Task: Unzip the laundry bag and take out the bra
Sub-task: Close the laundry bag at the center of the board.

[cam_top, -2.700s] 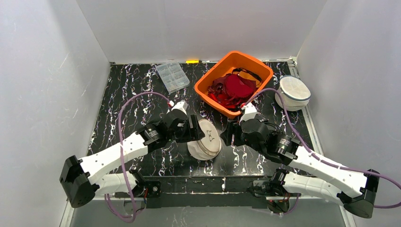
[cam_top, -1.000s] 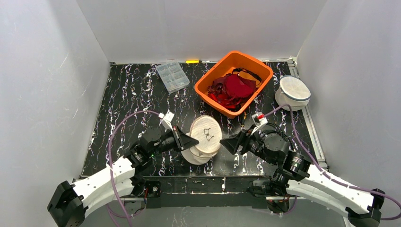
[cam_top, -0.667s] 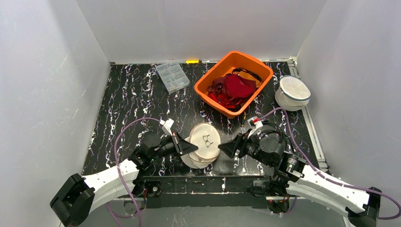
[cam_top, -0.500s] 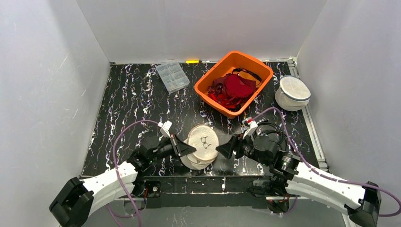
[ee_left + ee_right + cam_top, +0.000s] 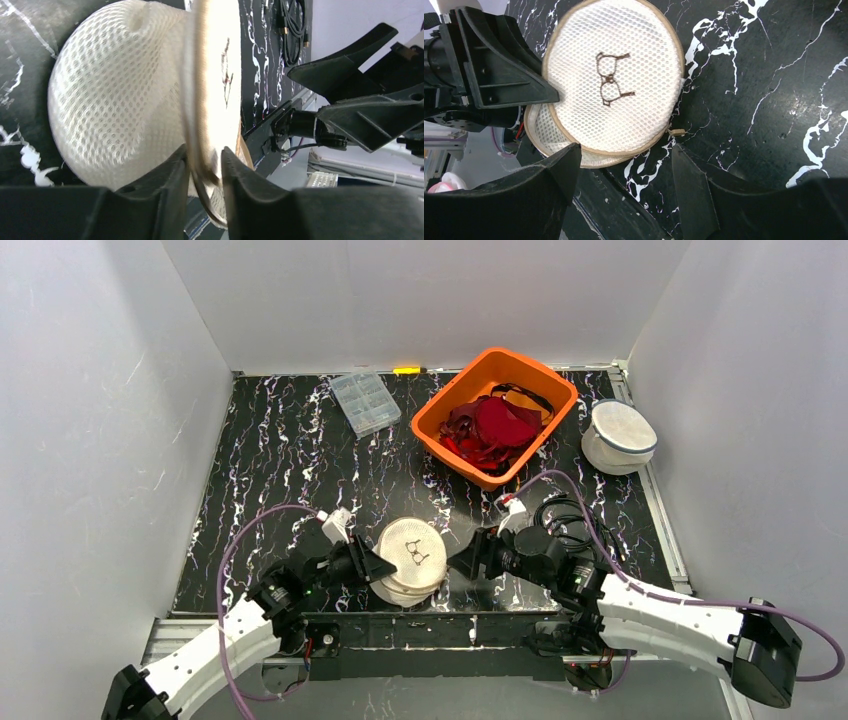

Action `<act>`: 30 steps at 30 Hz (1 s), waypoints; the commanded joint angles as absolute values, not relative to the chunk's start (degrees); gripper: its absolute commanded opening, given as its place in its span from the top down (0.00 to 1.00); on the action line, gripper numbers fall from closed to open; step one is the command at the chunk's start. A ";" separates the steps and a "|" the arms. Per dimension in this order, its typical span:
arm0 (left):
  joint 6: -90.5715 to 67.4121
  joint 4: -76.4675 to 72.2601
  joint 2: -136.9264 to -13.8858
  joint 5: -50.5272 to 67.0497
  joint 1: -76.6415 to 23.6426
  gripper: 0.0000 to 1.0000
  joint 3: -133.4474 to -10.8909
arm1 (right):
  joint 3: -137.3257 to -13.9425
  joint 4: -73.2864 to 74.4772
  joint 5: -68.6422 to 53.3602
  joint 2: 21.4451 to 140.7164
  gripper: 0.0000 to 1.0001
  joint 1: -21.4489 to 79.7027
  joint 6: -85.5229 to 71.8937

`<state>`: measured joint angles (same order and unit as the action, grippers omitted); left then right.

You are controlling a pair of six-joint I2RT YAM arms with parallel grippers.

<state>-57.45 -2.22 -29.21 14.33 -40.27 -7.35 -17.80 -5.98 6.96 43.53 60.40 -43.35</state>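
While the left gripper (image 5: 202, 156) stood with its jaws narrowly parted on either side of the laundry bag's (image 5: 408, 560) rim, whether they pinched it could not be told. The right gripper (image 5: 624, 150) gaped wide and empty just beside the bag, which sat tilted at the near edge of the table (image 5: 280, 460). Only the right wrist view showed the zipper pull (image 5: 676, 132) at the seam, while the left wrist view showed the domed mesh side. An orange bin (image 5: 432, 420) of red garments, a second mesh bag (image 5: 620, 435) and a clear box (image 5: 365, 402) lay well apart behind.
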 commanded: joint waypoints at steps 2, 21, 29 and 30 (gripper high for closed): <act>-52.70 13.44 -26.07 10.79 -39.99 0.63 -13.05 | -18.02 -11.35 6.02 45.36 0.26 60.40 -43.09; -52.60 28.86 -23.53 7.96 -39.99 0.49 -21.81 | -22.45 -28.29 -10.37 70.21 0.26 49.47 -44.75; -55.36 20.52 -24.52 10.87 -39.99 0.50 -15.39 | -25.33 -33.99 -19.36 81.08 0.36 47.89 -47.09; -55.39 19.54 -24.72 11.15 -40.01 0.51 -14.93 | -25.31 -34.61 -20.03 82.19 0.38 47.86 -47.63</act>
<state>-54.39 23.64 -23.97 8.80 -40.27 -16.84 -22.46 -28.18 -14.11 78.98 48.01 -45.71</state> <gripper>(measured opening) 0.501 0.650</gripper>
